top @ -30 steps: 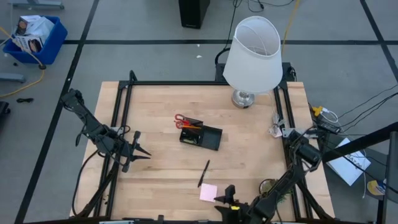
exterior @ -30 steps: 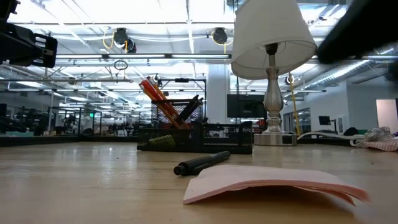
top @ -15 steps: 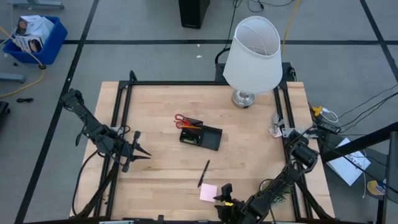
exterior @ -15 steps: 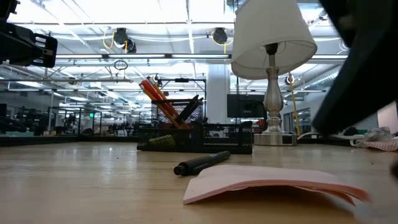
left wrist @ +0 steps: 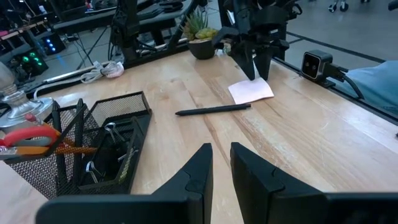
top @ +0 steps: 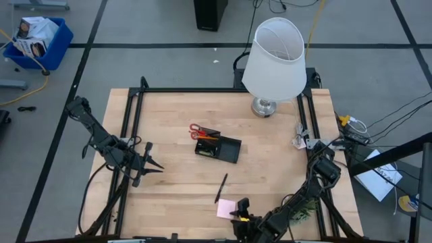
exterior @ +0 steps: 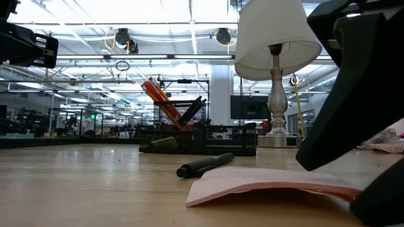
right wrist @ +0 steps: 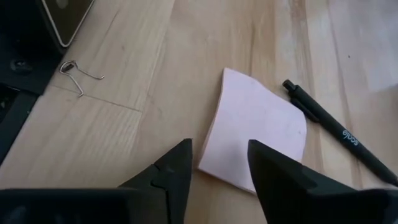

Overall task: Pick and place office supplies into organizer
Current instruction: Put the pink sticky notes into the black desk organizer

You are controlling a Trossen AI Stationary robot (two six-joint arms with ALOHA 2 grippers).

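Observation:
A pink sticky-note pad (top: 225, 208) lies flat near the table's near edge, with a black pen (top: 221, 187) just beyond it. The black mesh organizer (top: 217, 147) stands mid-table, and red-handled scissors (top: 196, 131) and orange pencils stick up out of its taller section (exterior: 170, 107). My right gripper (right wrist: 217, 167) is open and slants down low over the pad's (right wrist: 258, 134) near edge, a finger on either side of it; no touch shows. My left gripper (left wrist: 221, 163) waits at the table's left side, its fingers nearly together with nothing between them.
A white-shaded lamp (top: 273, 59) stands at the far right of the table. A small potted plant (left wrist: 202, 34) sits near the right arm's base. A loose wire clip (right wrist: 79, 76) lies by a black camera mount at the near edge. Bare wood lies between the pen and the organizer.
My right gripper has come down and moved toward the table's left, closing in on the pink pad, and it has tipped further downward. In the low view it now fills the right side above the pad. The pad, the pen and the organizer have not moved.

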